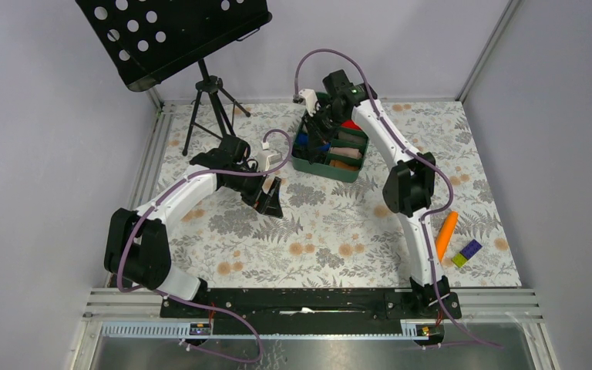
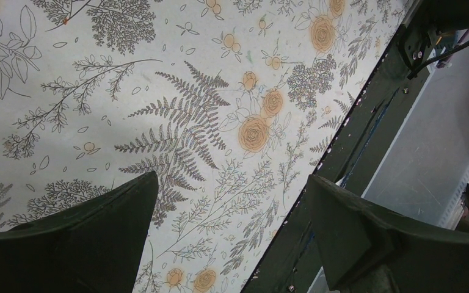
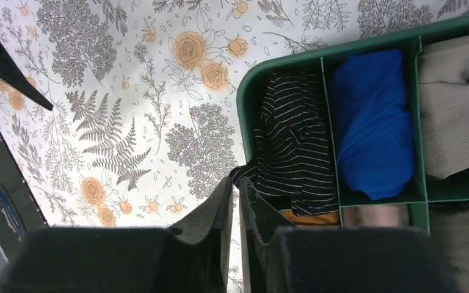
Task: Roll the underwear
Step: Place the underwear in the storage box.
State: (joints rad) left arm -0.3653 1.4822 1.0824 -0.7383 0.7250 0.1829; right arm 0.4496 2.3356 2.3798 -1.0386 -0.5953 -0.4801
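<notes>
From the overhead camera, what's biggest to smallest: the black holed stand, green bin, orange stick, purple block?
1. Black holed stand, though it is raised nearer the camera
2. Green bin
3. Orange stick
4. Purple block

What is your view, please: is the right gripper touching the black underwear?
Touching: the right wrist view shows a corner of the underwear, draped over the bin wall, pinched in the right gripper.
</notes>
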